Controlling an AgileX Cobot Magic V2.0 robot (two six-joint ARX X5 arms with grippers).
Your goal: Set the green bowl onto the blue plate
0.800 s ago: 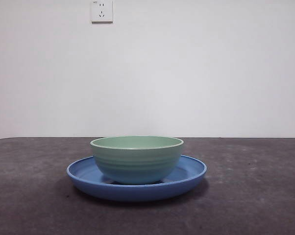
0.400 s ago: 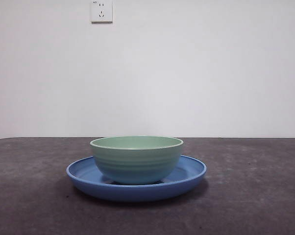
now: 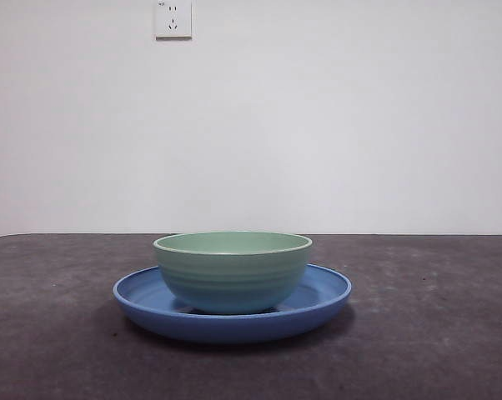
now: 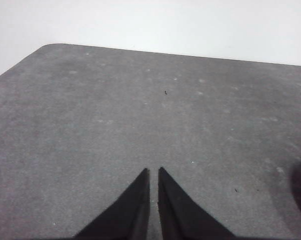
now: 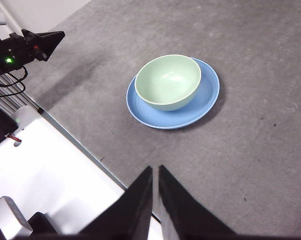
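The gray table (image 3: 451,333) holds the blue plate (image 3: 326,293), and the green bowl (image 3: 233,271) sits upright in its middle. The job looks done. The left tool (image 4: 153,172) and right tool (image 5: 155,170) are pinched together, empty, well away.

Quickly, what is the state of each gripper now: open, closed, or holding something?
Left gripper: closed, holding nothing, above bare table.
Right gripper: closed, holding nothing, away from the green bowl on the blue plate.

Left pincer (image 4: 153,172) and right pincer (image 5: 155,170) hang above the table, jaws closed, empty.
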